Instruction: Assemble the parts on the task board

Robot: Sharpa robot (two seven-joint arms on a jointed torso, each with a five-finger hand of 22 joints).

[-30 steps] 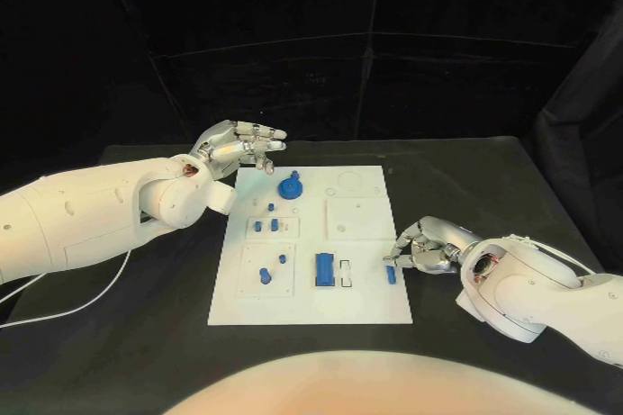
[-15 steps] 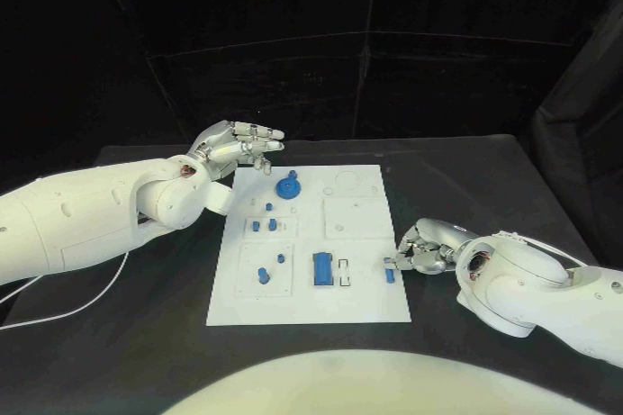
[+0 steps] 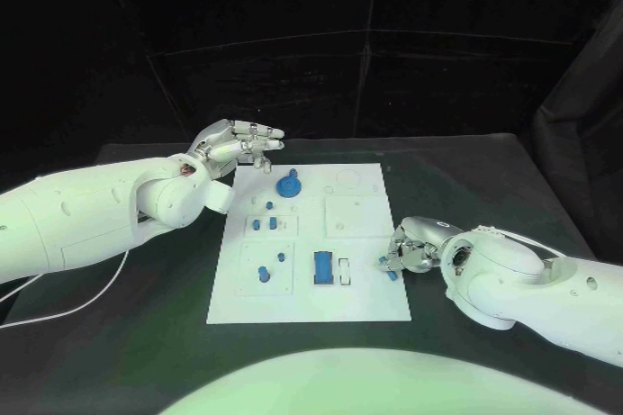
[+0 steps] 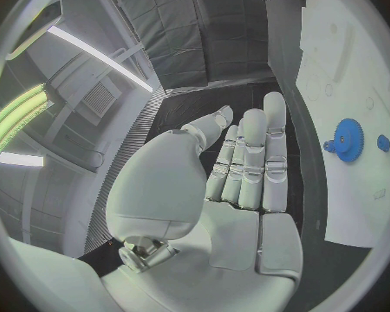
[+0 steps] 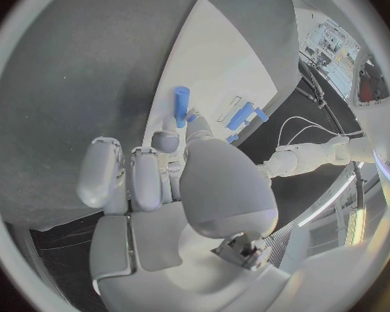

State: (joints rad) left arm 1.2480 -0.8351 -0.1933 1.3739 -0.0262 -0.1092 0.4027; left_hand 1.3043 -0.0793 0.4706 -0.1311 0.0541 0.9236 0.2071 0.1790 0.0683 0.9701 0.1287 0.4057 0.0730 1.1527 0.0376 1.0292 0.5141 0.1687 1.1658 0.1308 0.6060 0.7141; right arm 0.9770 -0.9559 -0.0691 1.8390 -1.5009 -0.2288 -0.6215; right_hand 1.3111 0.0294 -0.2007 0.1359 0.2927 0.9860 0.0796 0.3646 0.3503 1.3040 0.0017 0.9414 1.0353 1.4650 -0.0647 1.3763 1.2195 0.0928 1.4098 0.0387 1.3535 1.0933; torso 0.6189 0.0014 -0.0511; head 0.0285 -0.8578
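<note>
The right hand [image 3: 413, 253] pinches a small blue peg [image 5: 181, 106] between thumb and a finger at the right edge of the white board [image 3: 366, 300], its other fingers curled beside it. The left hand [image 3: 238, 145] hovers off the board's far left corner, holding nothing, its fingers [image 4: 252, 165] straight and close together. A blue gear [image 3: 291, 185] sits near the board's far edge, and a blue block [image 3: 322, 267] stands in the near half.
</note>
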